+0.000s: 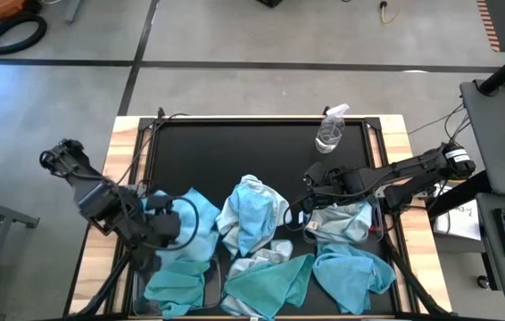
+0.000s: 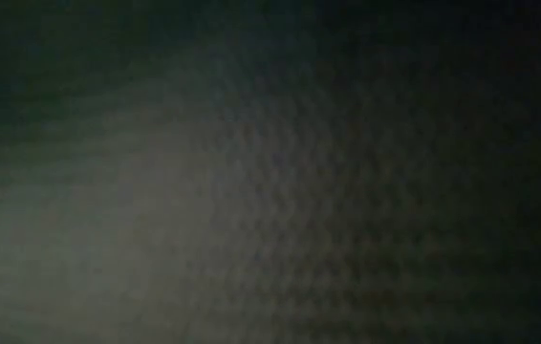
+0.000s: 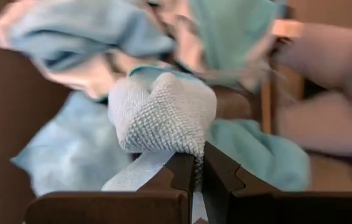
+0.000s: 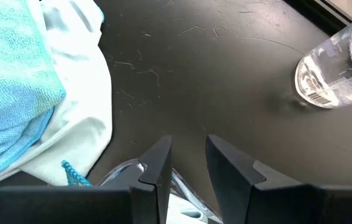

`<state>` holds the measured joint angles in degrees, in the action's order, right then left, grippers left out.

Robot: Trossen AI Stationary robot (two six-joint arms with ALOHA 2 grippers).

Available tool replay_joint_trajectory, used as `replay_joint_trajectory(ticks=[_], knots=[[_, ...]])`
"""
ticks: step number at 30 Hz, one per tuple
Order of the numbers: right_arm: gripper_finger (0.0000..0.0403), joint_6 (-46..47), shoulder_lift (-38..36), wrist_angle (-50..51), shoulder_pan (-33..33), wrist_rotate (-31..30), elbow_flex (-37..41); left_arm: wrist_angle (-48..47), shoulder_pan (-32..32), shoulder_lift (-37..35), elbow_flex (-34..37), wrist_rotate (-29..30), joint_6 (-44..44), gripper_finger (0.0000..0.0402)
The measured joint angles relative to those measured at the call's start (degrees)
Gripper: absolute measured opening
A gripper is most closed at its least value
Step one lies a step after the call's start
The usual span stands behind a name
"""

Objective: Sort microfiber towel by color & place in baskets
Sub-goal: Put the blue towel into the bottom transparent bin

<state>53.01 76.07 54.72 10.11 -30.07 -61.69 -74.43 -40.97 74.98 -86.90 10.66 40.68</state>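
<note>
Nearest the front edge of the dark surface (image 1: 235,143): teal microfiber towels (image 1: 266,283) heaped, some spilling over the baskets (image 1: 150,290). Left gripper (image 3: 198,180) over the left heap, fingers clamped on a pale whitish cloth (image 3: 163,115). Right gripper (image 4: 188,158) beside the middle heap, fingers apart around a clear plastic rim (image 4: 123,171). Farther back, alone: clear spray bottle (image 1: 331,129), upright.
</note>
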Motion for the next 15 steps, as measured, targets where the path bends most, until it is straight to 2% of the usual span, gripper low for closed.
replay_joint_trajectory(ticks=[4, 6, 11, 15], knots=[[0.0093, 0.2, 0.0, 0.0, 0.0, 0.0, 0.0, -0.6, -2.7, 2.1, -5.5, -5.9, -0.9, 0.0001], [0.0093, 0.4, 0.0, 0.0, 0.0, 0.0, 0.0, -0.7, -4.6, 2.9, -8.1, -6.9, -1.0, 0.0001], [0.0093, 0.4, 0.0, -0.1, 0.0, 0.0, 0.0, -1.1, -9.5, 4.6, -13.1, -6.5, -0.7, 0.0001], [0.0093, 0.5, 0.0, -0.2, 0.0, 0.0, 0.0, -1.2, -13.0, 5.7, -14.9, -1.7, -0.2, 0.0001]])
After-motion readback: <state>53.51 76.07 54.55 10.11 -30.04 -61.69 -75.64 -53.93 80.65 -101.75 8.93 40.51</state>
